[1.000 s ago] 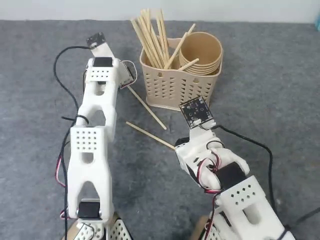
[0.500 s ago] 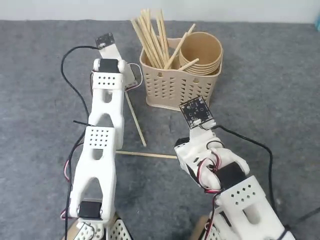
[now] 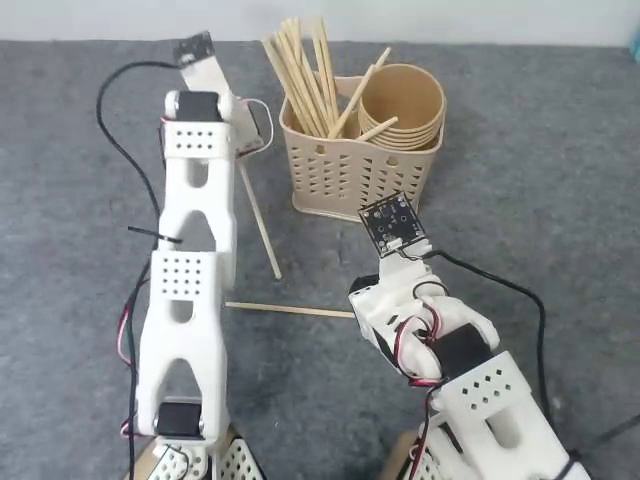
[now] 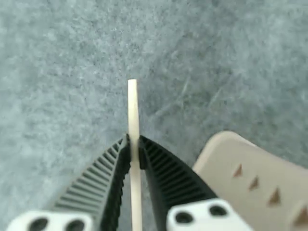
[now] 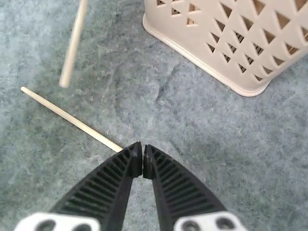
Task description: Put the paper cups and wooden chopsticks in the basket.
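The left arm [image 3: 190, 280] stretches from the near edge of the grey tabletop [image 3: 70, 250] toward the far edge. At its end the left hand [image 4: 133, 140] pinches the held chopstick [image 4: 132, 108] between its ribbed fingers, and a short length of the stick pokes out past the fingertips. In the high view the rest of that stick slants back from the hand toward the near edge, passing just left of the basket [image 3: 350, 175].

The basket stands by the middle of the far edge. It holds a bundle of chopsticks [image 3: 300, 70] in its left part and stacked paper cups [image 3: 402, 100] in its right.

Between the two arms, nearer the near edge and well apart from the basket, the loose chopstick [image 3: 290, 310] lies flat. The right hand [image 5: 143, 161] has its fingers pressed together on nothing. Its tips sit right at this stick's right end; whether they touch it I cannot tell. A small circuit board [image 3: 393, 222] on the right arm [image 3: 470, 380] sits between that arm and the basket's near wall.
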`<action>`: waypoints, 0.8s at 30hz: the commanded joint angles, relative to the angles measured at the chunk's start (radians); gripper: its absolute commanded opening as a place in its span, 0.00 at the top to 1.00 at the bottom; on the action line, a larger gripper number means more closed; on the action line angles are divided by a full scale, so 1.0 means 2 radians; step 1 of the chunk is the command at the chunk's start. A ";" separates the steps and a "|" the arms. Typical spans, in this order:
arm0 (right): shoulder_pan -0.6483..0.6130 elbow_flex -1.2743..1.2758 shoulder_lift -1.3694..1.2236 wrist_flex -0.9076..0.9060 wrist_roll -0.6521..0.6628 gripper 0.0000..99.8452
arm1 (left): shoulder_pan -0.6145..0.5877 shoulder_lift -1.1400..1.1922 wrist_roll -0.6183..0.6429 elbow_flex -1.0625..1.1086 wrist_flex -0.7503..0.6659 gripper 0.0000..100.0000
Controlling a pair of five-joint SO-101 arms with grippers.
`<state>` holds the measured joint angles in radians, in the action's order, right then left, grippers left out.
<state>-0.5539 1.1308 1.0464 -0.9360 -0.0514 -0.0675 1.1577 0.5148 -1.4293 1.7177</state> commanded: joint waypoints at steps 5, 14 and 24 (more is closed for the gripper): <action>-0.043 -0.004 -0.001 -0.026 0.008 0.98 | -0.005 -0.236 -0.007 0.217 0.020 0.99; -0.137 0.005 -0.007 -0.061 0.008 0.91 | -0.008 -0.384 -0.054 0.320 0.020 0.99; -0.138 0.025 -0.013 -0.030 0.035 0.83 | -0.096 -0.537 -0.144 0.382 0.020 0.99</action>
<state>-0.8224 1.1876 1.0434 -1.0372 -0.0207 -0.1995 0.2478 0.2846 -0.7465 1.7177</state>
